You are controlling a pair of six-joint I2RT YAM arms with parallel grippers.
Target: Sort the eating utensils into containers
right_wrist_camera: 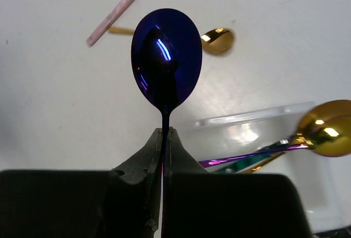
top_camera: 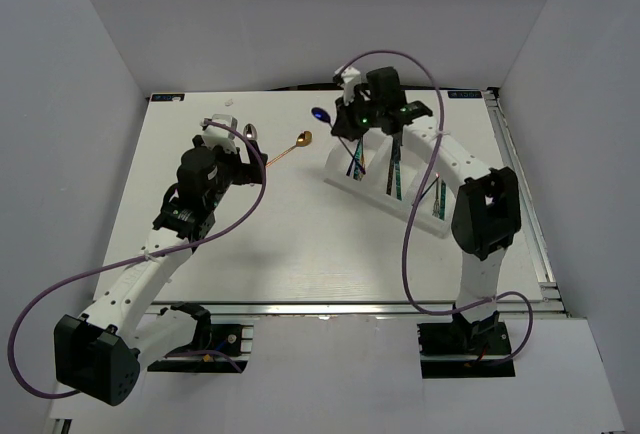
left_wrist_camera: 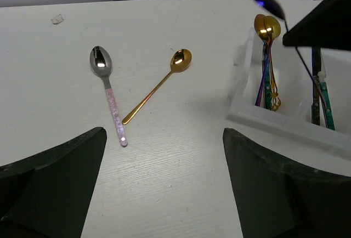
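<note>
My right gripper [right_wrist_camera: 165,134] is shut on the handle of an iridescent purple-blue spoon [right_wrist_camera: 166,57], held in the air by the far left end of the white three-compartment tray [top_camera: 336,164]; its bowl also shows in the top view [top_camera: 321,113]. The tray holds several utensils, among them a gold spoon [right_wrist_camera: 323,128]. A gold spoon [left_wrist_camera: 159,84] and a silver spoon with a pink handle [left_wrist_camera: 109,95] lie on the table left of the tray. My left gripper [left_wrist_camera: 164,177] is open and empty, just near of those two spoons.
The tray [left_wrist_camera: 263,114] stands at the right in the left wrist view, with the right arm [left_wrist_camera: 323,21] over it. A small scrap [left_wrist_camera: 57,18] lies near the table's far edge. White walls close in the table on three sides.
</note>
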